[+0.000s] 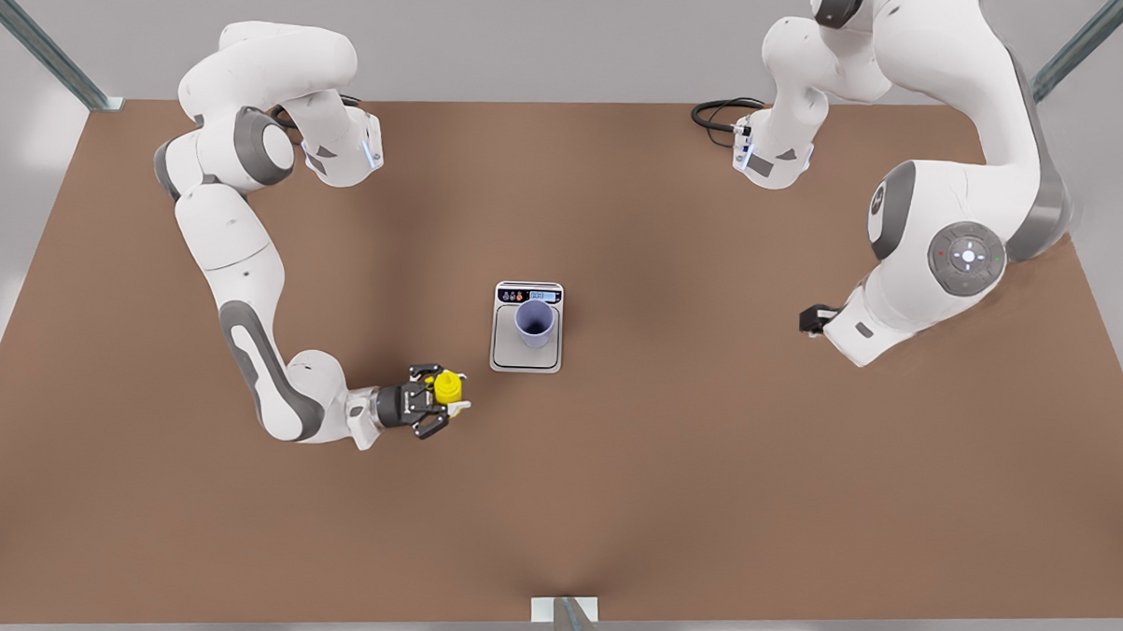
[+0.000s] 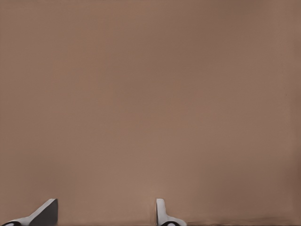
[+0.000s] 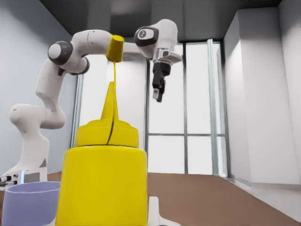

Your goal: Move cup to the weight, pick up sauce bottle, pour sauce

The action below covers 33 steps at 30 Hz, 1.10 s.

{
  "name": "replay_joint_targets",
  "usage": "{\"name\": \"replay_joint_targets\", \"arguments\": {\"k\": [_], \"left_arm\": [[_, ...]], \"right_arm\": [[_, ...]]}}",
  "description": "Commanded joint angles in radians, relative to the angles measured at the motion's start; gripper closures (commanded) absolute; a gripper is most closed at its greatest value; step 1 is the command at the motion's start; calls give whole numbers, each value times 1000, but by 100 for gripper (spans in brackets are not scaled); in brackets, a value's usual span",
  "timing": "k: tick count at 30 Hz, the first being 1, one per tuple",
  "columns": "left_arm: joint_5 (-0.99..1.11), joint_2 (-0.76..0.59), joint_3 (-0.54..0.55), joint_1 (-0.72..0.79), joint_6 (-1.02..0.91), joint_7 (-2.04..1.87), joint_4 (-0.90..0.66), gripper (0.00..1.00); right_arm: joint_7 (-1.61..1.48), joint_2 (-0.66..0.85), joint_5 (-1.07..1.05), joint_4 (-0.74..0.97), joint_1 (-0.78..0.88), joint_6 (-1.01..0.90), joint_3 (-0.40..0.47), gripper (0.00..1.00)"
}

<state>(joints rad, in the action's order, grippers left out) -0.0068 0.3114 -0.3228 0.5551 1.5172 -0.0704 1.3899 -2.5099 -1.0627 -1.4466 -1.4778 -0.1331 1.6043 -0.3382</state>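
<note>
While the cup (image 1: 534, 322) stands upright on the silver plate of the weight (image 1: 525, 356) at the centre of the front view, the sauce bottle (image 1: 447, 386) is held lower and to the left of the scale, clear of it. The right claw (image 1: 439, 401) comes in from the front view's left with its dark fingers closed on the yellow body. From above, the bottle reads as a small yellow round with its cap toward the camera, so its tilt cannot be judged there.

The right wrist view fills that gap: the sauce bottle (image 3: 101, 181) sits upright and close to the lens, its pointed nozzle rising toward the upper middle of the frame, with a small yellow cap off the nozzle, above the tip on a thin strap. The cup (image 3: 29, 203) shows at the lower left corner, just beside the bottle. One pale fingertip (image 3: 156, 213) shows at the bottom edge. Behind, in the upper middle, the other arm hangs with its left claw (image 3: 160, 92) pointing down; its opening cannot be read from here.

The left wrist view gives that: two pale fingertips (image 2: 162, 214) well apart at the bottom edge, nothing between them, over bare brown worktop (image 2: 150, 103). In the front view this left claw (image 1: 812, 320) waits at the right, mostly hidden by its arm.
</note>
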Motion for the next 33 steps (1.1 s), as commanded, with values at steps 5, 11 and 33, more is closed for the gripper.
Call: {"name": "replay_joint_targets", "arguments": {"k": [5, 11, 33], "left_arm": [[-85, -2, -1, 28, -61, 4, -86, 0], [-85, 1, -1, 40, -61, 3, -85, 0], [-82, 15, -1, 89, -61, 1, -86, 0]], "right_arm": [[54, 7, 118, -3, -83, -135, 4, 56], [52, 6, 230, -33, -180, -178, 7, 55], [29, -14, 275, -45, -226, -181, 18, 7]]}}
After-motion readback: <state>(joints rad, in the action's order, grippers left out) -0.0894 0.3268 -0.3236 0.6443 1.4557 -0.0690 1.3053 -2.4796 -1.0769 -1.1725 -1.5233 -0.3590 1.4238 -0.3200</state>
